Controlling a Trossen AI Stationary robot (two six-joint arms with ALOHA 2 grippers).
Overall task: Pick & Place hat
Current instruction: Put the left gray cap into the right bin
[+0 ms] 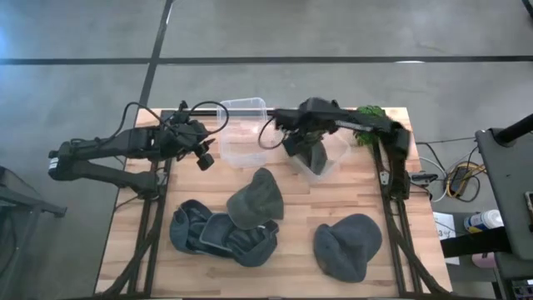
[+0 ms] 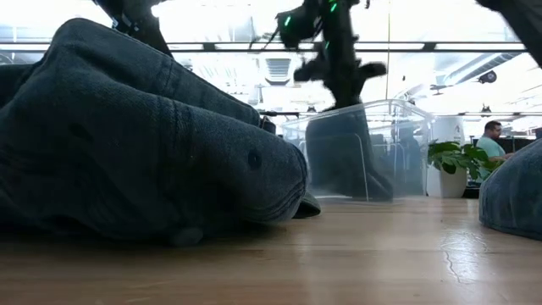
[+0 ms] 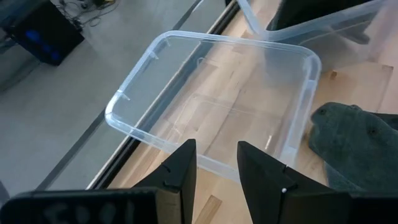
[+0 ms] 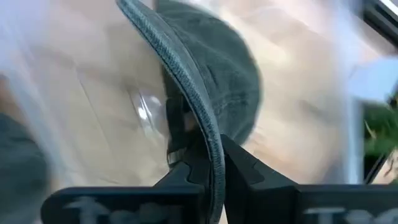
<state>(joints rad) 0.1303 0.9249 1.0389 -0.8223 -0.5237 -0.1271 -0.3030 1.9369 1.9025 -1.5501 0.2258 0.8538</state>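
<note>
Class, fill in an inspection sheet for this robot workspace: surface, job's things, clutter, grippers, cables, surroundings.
Surface: wooden table.
Job's things: one hat held over the right clear bin; four hats loose on the table; left clear bin without hats.
Clutter: green plant at the far right corner.
Grippers: right gripper shut on the hat's brim; left gripper open beside the left bin.
Cables: wires on the floor, right of the table.
Surroundings: person seated in the background.

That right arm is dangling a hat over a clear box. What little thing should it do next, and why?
Probably let go. The right gripper is shut on the brim of a grey hat, which already hangs down inside the right clear box. Opening the fingers should drop it in. The left gripper waits open beside the other, empty box.
</note>
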